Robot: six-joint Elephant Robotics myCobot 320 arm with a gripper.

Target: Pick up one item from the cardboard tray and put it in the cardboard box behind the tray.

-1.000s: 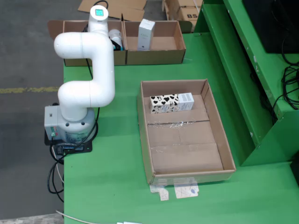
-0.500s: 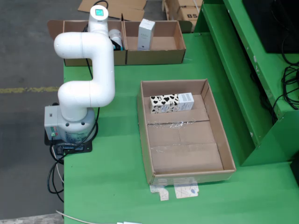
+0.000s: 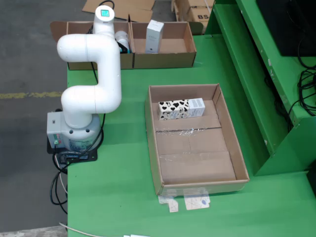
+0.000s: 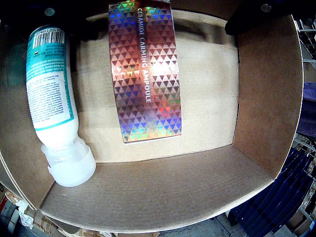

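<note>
In the fixed view the white arm [image 3: 94, 74] reaches back over the left cardboard box [image 3: 74, 62] behind the tray; its gripper is hidden there behind the arm. The wrist view looks down into that box [image 4: 266, 98]. A holographic carton [image 4: 145, 74] lies flat on the floor, and a white bottle with a teal label [image 4: 52, 94] lies beside it on the left. My gripper [image 4: 157, 11] hangs above, with its dark fingers [image 4: 256, 12] set wide apart at the top corners, clear of the carton. The cardboard tray [image 3: 237, 163] holds a cow-patterned carton [image 3: 180, 108].
A second cardboard box [image 3: 168, 59] stands right of the first, with an upright white carton [image 3: 154, 36] inside. A raised green ledge [image 3: 247, 74] runs along the table's right side. Paper scraps [image 3: 190, 202] lie in front of the tray.
</note>
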